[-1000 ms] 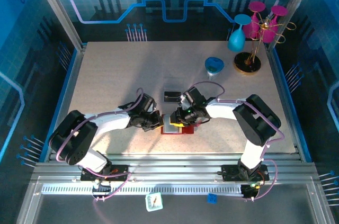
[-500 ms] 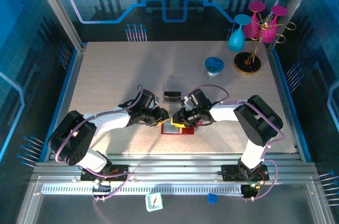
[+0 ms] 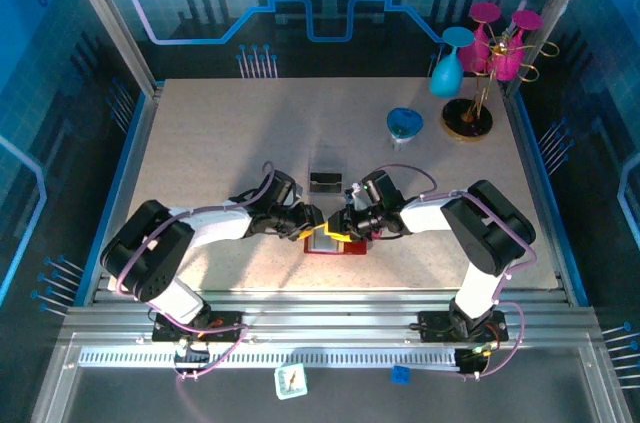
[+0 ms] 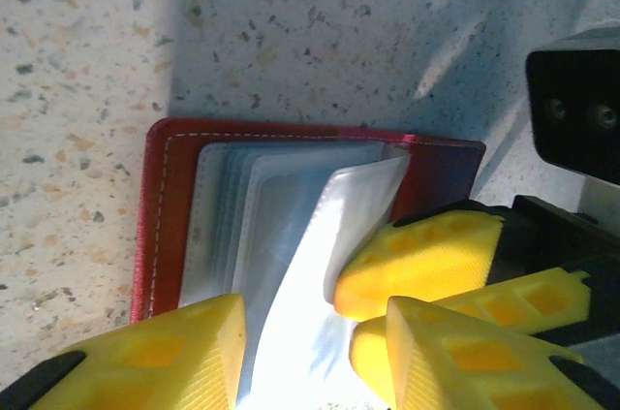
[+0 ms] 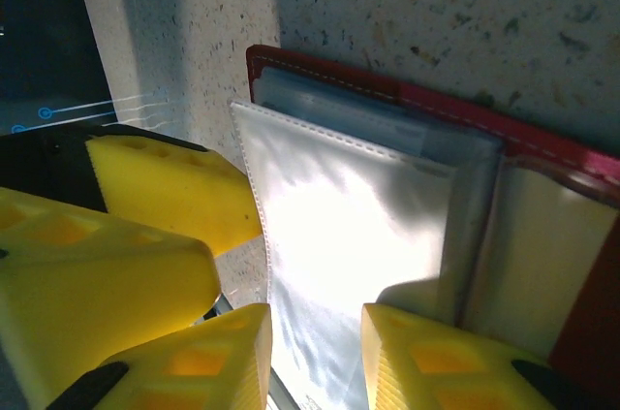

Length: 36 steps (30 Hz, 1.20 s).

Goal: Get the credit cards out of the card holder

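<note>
As both jaws stand part-open, each straddles the card holder's (image 4: 165,226) sleeve (image 5: 339,236).

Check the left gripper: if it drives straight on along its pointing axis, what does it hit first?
Most likely the clear sleeve page of the card holder, which lies between the open fingers of the left gripper. The right gripper sits just right of that line, and depth there is unclear.

The red card holder (image 4: 163,226) lies open and flat, clear inner sleeves (image 5: 349,236) fanned upward.
</note>
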Each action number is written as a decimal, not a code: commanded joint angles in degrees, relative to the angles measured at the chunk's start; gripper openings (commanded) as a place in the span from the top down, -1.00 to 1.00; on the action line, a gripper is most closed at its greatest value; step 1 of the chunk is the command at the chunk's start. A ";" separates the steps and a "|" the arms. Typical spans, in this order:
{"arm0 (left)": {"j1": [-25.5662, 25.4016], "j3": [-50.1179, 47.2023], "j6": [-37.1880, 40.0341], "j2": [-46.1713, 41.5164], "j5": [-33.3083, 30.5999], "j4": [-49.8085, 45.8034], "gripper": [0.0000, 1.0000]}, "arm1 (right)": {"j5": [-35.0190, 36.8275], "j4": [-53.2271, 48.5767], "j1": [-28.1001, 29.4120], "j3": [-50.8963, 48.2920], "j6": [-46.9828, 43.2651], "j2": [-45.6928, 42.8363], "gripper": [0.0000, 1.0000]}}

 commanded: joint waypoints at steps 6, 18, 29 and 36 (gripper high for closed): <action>-0.92 0.41 -1.73 2.29 2.71 3.39 0.19 | -0.72 0.42 -0.98 -0.78 0.90 0.32 0.39; -1.08 -0.01 -2.34 1.79 3.44 5.02 0.50 | -0.28 -0.74 -1.02 -0.31 1.16 -2.23 0.39; -1.03 0.31 -2.22 1.88 4.05 5.81 0.44 | 3.25 -15.08 -1.68 3.00 -4.17 -11.75 0.36; -1.22 1.75 -2.00 1.62 4.99 5.49 0.42 | 7.90 -25.88 -3.27 5.08 -9.08 -16.43 0.35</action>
